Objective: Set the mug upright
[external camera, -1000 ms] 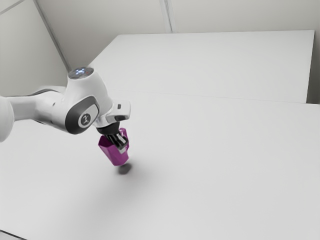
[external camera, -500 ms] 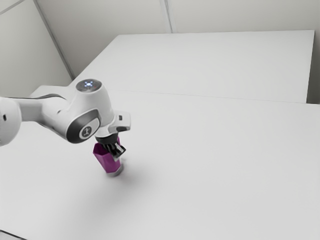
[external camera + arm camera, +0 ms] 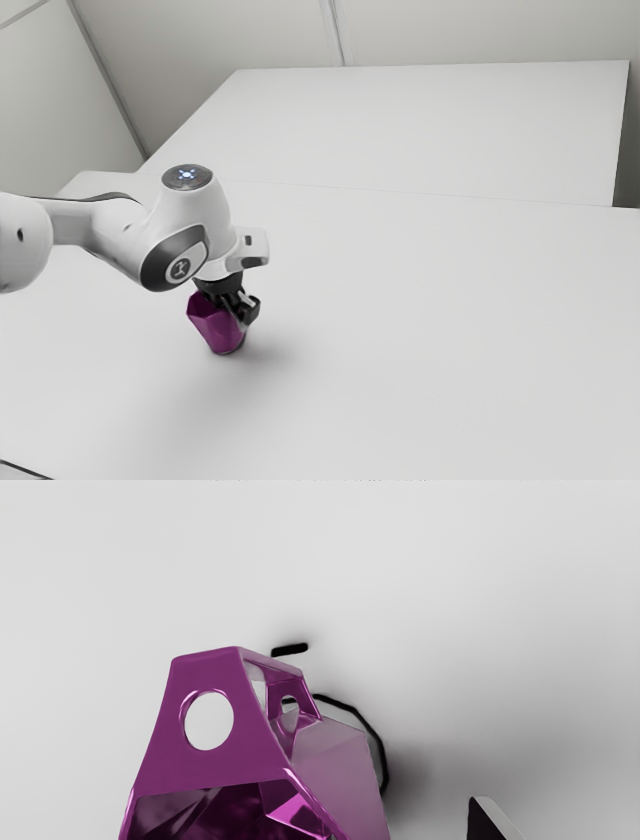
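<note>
mug [image 3: 216, 328] mouth up at the desk [image 3: 420, 330], jaws loose around its side

and here we are, right at the mug: its mouth [image 3: 220, 817] faces upward and its base points down at the desk, close to upright as far as i can judge. a dark outline [image 3: 384, 767] curves beside the base, yet whether that base sits dead flat, i can't tell. the arm [image 3: 180, 240] comes in above the mug, with the jaws down at its rim, on the side toward the exterior view's right.

what about the grip? released! in the wrist view one finger [image 3: 492, 822] stands well apart from the mug's outer wall [image 3: 340, 775], so there's no squeeze on it. the handle [image 3: 207, 672] juts out from the mug, clear of that finger.

now, this scene fits two stories: a mug just let go at the finish, or one waiting for a small correction. the base decides it, so read that first. if it's flat, the neat play is to keep the jaws wide and rise along the mug's wall, nice and slow, no sideways drift. if it leans, a gentle pinch on the wall, then a small tilt until the whole base meets the desk. either way, mind the rim and the handle: a snag on either could tip the mug, and pushing down hard at its edge might make it rock.
</note>
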Motion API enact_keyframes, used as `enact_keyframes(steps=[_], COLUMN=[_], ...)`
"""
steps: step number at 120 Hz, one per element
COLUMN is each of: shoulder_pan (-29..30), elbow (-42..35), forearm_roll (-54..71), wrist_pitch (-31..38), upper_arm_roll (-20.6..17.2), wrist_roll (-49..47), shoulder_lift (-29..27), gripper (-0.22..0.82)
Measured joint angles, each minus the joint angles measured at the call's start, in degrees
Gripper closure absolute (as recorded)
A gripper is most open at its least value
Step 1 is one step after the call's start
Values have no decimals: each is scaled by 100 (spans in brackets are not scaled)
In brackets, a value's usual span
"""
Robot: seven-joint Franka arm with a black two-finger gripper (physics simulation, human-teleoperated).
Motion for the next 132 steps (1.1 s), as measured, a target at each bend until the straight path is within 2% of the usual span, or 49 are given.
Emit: enact_keyframes(steps=[23,45,63,100,132], shoulder_pan=[-7,11,4,-12,-77], elbow=[67,354,1215,2914,4084], forearm_roll=[-88,-118,-360,-911,-1035], wrist_pitch=[-53,-369,-1158,-2883,-3905], upper_arm_roll=[-5,-1,0,0,-9], wrist_roll=[-54,-87,-106,-233,-406], shoulder_lift=[-150,-299,-287,168,445], gripper=[20,8,4,1,0])
